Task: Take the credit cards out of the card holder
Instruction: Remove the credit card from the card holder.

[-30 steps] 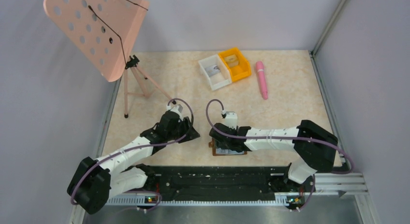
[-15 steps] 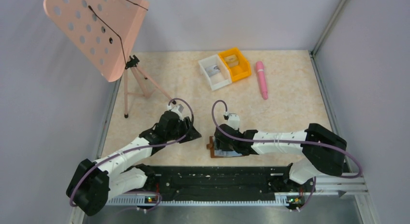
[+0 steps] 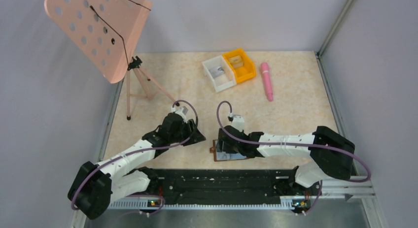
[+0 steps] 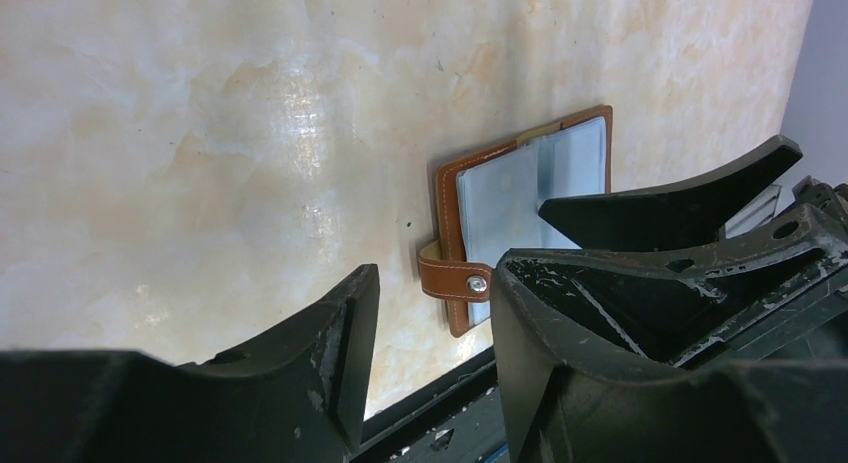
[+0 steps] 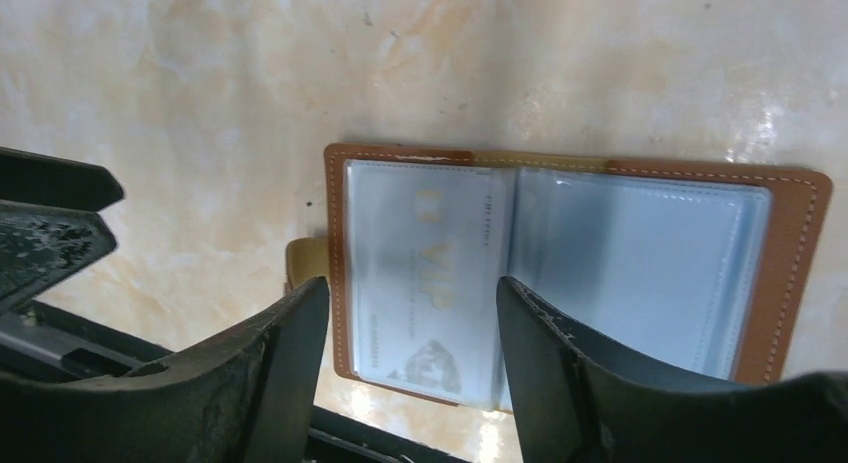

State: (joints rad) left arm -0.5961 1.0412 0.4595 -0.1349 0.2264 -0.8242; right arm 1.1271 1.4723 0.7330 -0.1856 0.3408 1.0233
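Observation:
The brown card holder [image 5: 795, 273] lies open and flat near the table's front edge, its clasp tab [image 4: 450, 280] pointing left. A pale card [image 5: 420, 253] marked VIP sits in its left clear pocket. The right pocket [image 5: 640, 263] looks pale blue, and I cannot tell what it contains. My right gripper [image 5: 412, 293] hovers just over the left pocket, open, with a finger on either side of the card. Just left of the card holder [image 4: 447, 213], my left gripper [image 4: 435, 283] is open and holds nothing. From above, the right gripper [image 3: 223, 146] covers most of the card holder [image 3: 227, 156].
A white bin [image 3: 218, 74] and an orange bin [image 3: 240, 65] stand at the back, with a pink pen-like object [image 3: 266, 80] to their right. A pink music stand [image 3: 98, 31] on a tripod [image 3: 138, 85] rises at the back left. A black rail [image 3: 217, 181] runs along the front edge.
The right gripper has shifted a little to the right over the card holder and its jaws have spread slightly. The left arm has stayed still.

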